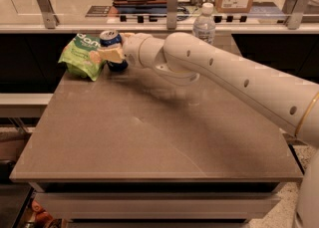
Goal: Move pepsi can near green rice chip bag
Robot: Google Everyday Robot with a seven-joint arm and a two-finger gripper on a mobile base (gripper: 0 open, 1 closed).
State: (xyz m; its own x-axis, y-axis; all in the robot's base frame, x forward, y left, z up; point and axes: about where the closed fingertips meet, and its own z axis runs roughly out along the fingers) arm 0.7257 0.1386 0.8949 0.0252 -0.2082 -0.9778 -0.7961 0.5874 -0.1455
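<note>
Blue can brought up to the bag, release to be handled with care

Standing by the counter [149,137], I see the pepsi can [109,37] at the far left corner, just beside the green rice chip bag [81,55], with the bag's right edge close against it or touching. The tool [108,49] sits right there at the end of the long white arm [224,72], opening around the can: one pale finger [111,54] crosses the can's front, and the can's silver top shows above it.

By my reckoning the carrying part looks done and the step in hand is the set-down. To do it well, the can's base should rest flat on the counter as the grip loosens. The tool should then widen only a little more, because the bag is crinkled and light and a wide swing could shove it. Backing out to the right, away from the bag, would keep both where they are.

Hard to make out: the second finger is behind the can, most of the can's side is covered, and I cannot tell whether its base is already flat on the counter. A water bottle [204,23] stands well apart at the back edge
</note>
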